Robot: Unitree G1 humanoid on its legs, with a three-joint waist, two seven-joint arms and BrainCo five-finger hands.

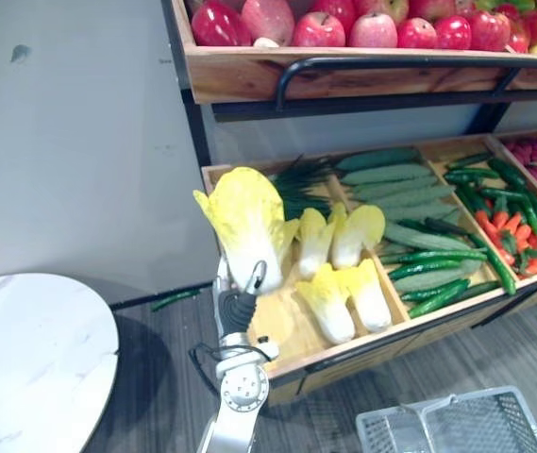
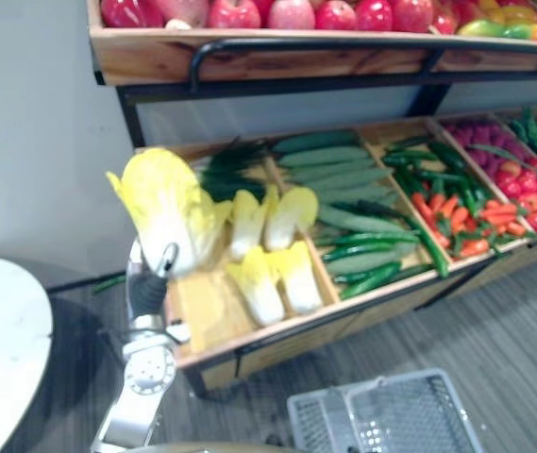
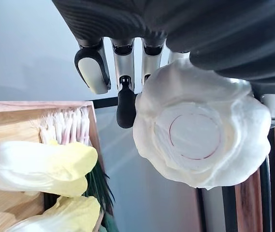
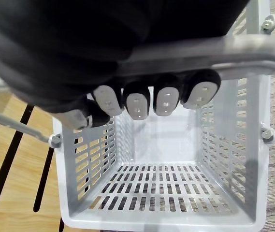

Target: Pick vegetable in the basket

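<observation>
A yellow-and-white napa cabbage (image 1: pixel 243 222) is lifted upright above the left end of the wooden crate (image 1: pixel 287 330). My left hand (image 1: pixel 240 304) is shut on its white base, with fingers (image 3: pixel 127 63) curled by the stalk end (image 3: pixel 202 135). Low at the right hangs a grey plastic basket (image 1: pixel 457 425), empty inside (image 4: pixel 224 145). My right hand (image 4: pixel 151 99) is shut on its handle (image 4: pixel 258 50).
More cabbages (image 1: pixel 344 297) lie in the crate, then cucumbers (image 1: pixel 391 189), green chillies (image 1: pixel 495 193) and carrots (image 1: pixel 523 236) to the right. Apples (image 1: pixel 372 28) fill the upper shelf. A white round table (image 1: pixel 32 349) stands at the left. One green pod (image 1: pixel 176 299) lies on the floor.
</observation>
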